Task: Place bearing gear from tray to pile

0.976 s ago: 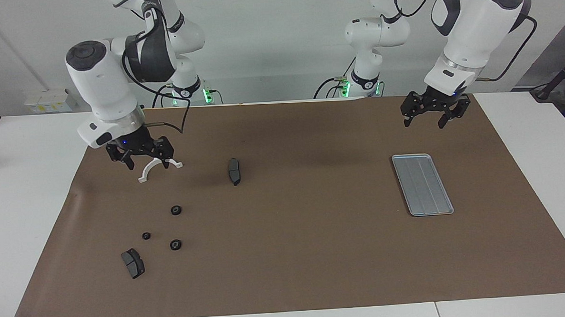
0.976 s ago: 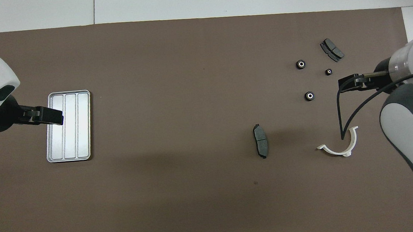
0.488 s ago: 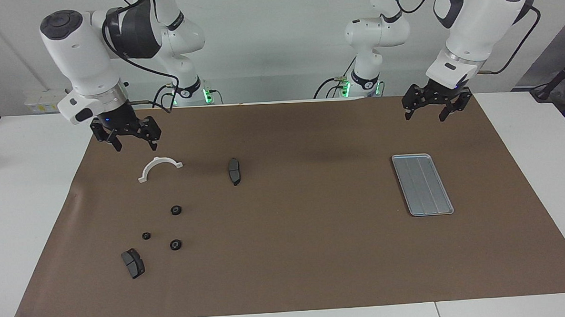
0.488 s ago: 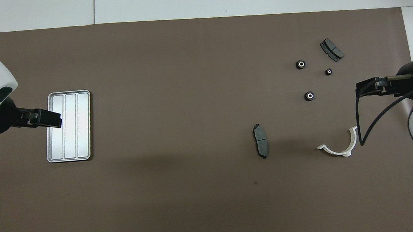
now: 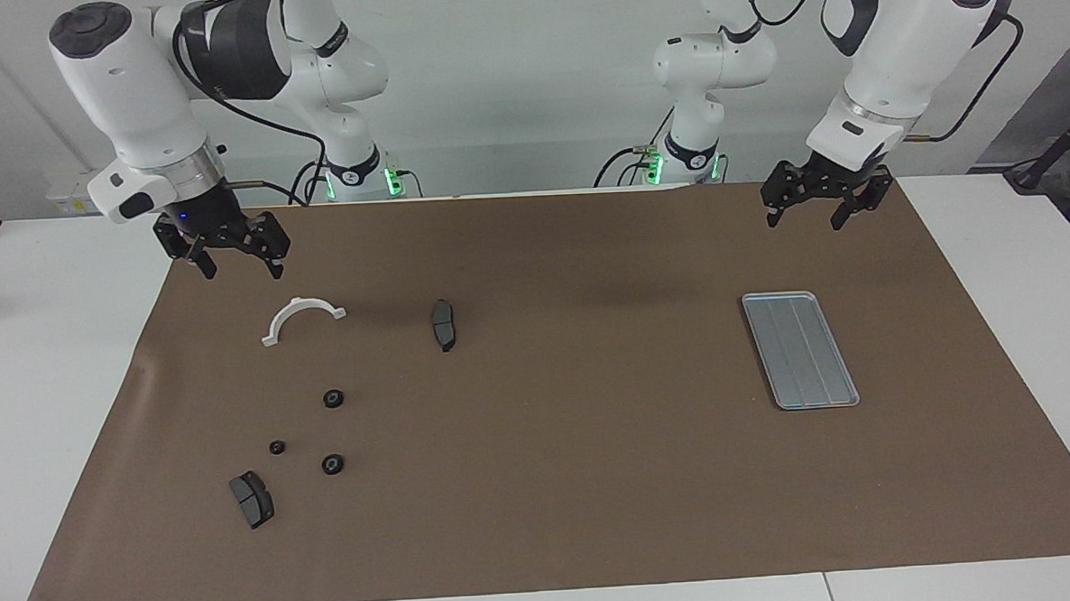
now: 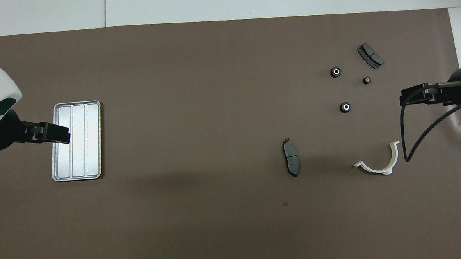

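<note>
The silver tray lies on the mat toward the left arm's end, and only its bare grooves show. The pile is three small black gears, loosely spread toward the right arm's end, with white centres in the overhead view. My left gripper hangs open and holds nothing, high over the mat near the tray's edge. Up by the mat's corner, my right gripper is open too, with nothing between its fingers.
A white half-ring lies nearer to the robots than the gears. One dark brake pad rests mid-mat, another sits just farther out than the gears. The brown mat covers most of the white table.
My right gripper has risen and drawn back from over the white half-ring toward its own corner of the mat. The left gripper has stayed about where it was. Nothing on the mat moved.
</note>
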### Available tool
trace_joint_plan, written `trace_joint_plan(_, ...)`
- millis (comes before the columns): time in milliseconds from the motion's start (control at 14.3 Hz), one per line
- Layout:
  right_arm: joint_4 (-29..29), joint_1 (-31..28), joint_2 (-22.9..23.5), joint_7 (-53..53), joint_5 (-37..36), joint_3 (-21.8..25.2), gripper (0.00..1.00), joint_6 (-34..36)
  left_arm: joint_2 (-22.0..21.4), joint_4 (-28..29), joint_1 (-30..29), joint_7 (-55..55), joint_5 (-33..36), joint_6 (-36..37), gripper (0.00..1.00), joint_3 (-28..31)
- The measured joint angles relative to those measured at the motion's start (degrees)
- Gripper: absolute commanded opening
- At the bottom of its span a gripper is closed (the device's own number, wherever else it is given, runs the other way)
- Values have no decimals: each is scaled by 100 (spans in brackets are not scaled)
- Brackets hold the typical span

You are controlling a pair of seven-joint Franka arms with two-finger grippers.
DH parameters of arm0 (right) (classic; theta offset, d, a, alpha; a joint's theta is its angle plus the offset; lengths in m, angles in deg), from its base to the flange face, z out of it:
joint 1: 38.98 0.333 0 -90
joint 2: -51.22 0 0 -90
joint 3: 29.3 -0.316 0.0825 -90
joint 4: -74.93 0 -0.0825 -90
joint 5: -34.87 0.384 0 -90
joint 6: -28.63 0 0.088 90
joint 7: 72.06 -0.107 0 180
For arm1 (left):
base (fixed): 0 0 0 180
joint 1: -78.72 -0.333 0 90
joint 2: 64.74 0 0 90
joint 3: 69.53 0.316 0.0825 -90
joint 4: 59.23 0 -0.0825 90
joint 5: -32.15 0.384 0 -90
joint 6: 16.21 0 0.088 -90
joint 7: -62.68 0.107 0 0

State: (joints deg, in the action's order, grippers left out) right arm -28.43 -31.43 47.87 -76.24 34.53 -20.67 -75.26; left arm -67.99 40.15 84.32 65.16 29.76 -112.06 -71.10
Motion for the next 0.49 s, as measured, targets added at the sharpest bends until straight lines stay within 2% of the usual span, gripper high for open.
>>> trace_joint_plan(488,1105,-199,261,3,24,-24,100,1207,0,0,-2,0,0,0,100,-15)
